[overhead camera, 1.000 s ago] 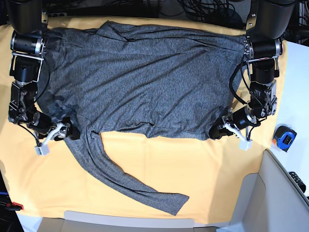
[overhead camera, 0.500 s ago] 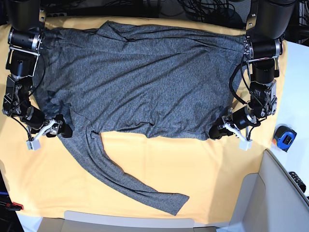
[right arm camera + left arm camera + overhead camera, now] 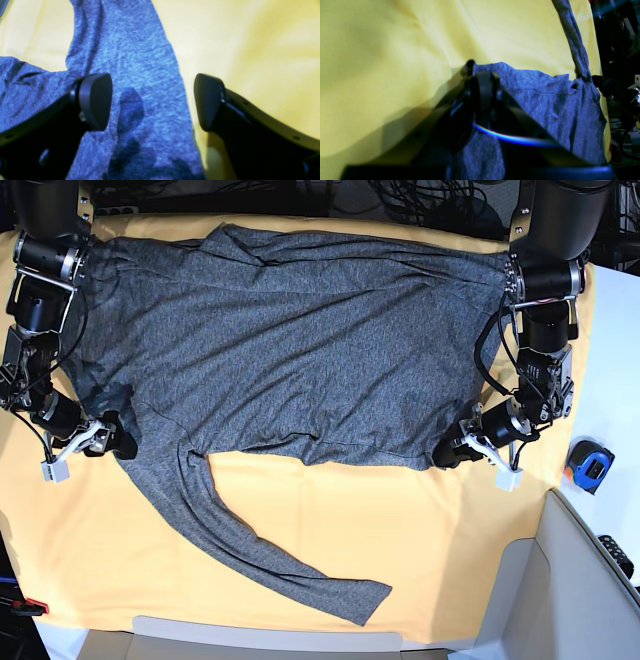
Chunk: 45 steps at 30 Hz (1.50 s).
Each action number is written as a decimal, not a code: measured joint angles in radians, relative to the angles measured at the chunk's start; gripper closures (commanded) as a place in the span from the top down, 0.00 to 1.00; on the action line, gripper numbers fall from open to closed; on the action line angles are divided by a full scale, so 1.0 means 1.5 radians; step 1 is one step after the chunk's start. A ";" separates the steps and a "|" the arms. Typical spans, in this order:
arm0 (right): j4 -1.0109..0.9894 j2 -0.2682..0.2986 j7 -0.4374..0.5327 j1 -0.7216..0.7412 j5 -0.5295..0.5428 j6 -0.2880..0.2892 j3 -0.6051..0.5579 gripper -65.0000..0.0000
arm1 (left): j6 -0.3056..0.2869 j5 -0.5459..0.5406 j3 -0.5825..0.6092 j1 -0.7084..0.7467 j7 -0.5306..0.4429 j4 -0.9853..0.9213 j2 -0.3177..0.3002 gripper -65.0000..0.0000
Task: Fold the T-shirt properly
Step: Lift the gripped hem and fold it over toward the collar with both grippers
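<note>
The dark-grey long-sleeved T-shirt [image 3: 300, 350] lies spread flat on the yellow-orange cloth [image 3: 350, 520]. One sleeve [image 3: 250, 550] trails toward the front edge. My left gripper [image 3: 447, 452], on the base view's right, is shut on the shirt's bottom hem corner; the left wrist view shows its closed fingers [image 3: 483, 85] pinching the grey fabric [image 3: 545, 100]. My right gripper [image 3: 118, 442], on the base view's left, is open at the shirt's edge near the sleeve; in the right wrist view its two pads [image 3: 96, 100] stand wide apart over the fabric [image 3: 140, 75].
A blue and black tape measure [image 3: 588, 465] lies on the white surface at the right. A grey bin [image 3: 560, 590] stands at the front right corner. Black cables [image 3: 420, 205] run along the back edge. A small red object [image 3: 30, 607] sits at the front left.
My right gripper has drawn back to the left, from beside the sleeve root toward the shirt's left edge. The left arm and the shirt have not moved.
</note>
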 measured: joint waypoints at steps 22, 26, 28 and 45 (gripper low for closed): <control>0.020 -0.084 0.081 -0.018 -0.061 -0.015 0.006 0.75 | 0.000 0.004 0.000 0.002 -0.003 0.001 0.008 0.02; 0.020 -0.084 0.081 -0.018 -0.061 -0.014 0.006 0.75 | 0.001 0.005 0.000 0.002 -0.003 0.001 0.008 0.02; 0.020 -0.084 0.079 -0.018 -0.061 -0.014 0.006 0.75 | 0.001 0.005 0.000 0.002 -0.003 0.001 0.008 0.02; 0.069 -0.093 0.036 -0.040 -0.062 -0.031 -0.037 0.26 | 0.001 0.005 0.000 0.002 -0.002 0.001 0.008 0.02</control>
